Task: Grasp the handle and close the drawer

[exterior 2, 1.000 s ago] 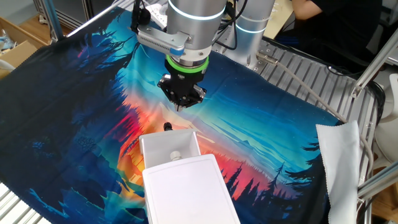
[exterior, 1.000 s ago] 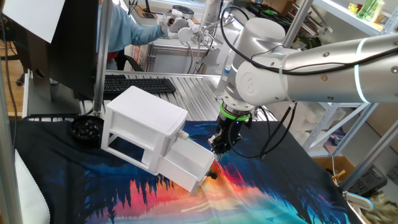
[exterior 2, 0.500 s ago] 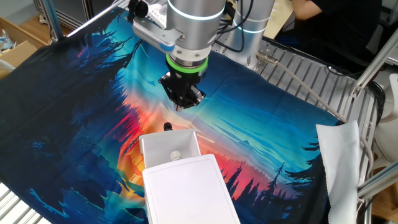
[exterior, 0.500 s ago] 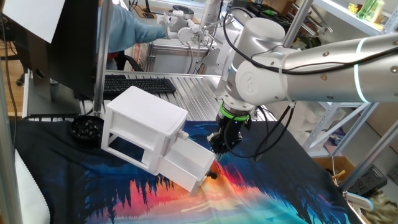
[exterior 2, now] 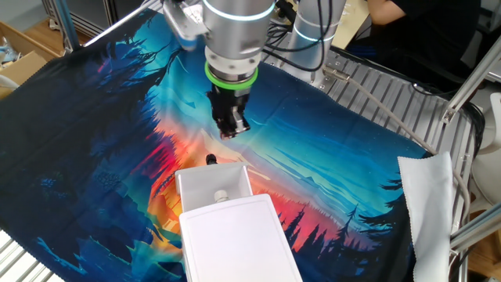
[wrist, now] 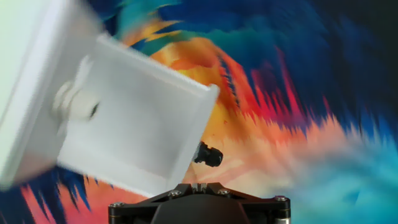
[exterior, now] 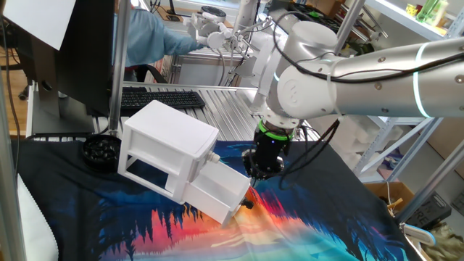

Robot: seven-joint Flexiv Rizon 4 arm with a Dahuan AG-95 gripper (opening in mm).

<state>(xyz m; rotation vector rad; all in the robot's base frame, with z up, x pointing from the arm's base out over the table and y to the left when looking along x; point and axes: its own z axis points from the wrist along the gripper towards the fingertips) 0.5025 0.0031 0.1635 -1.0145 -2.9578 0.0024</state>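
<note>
Claw (exterior 2: pixel 228 131) shut, empty, fingertips visible at bottom of blurred hand view, above handle (wrist: pixel 208 155).

The hand view is smeared with motion blur: the cabinet (wrist: pixel 31 87) runs off the left edge, and the gripper (wrist: pixel 200 186) shows at the bottom, its fingers closed. In both fixed views the handle (exterior: pixel 249 204) is plainly discernible.

No readable text, labels or numbers on anything.

matt white plastic drawer (exterior 2: pixel 213 188), printed cloth (exterior 2: pixel 94 141)
</note>
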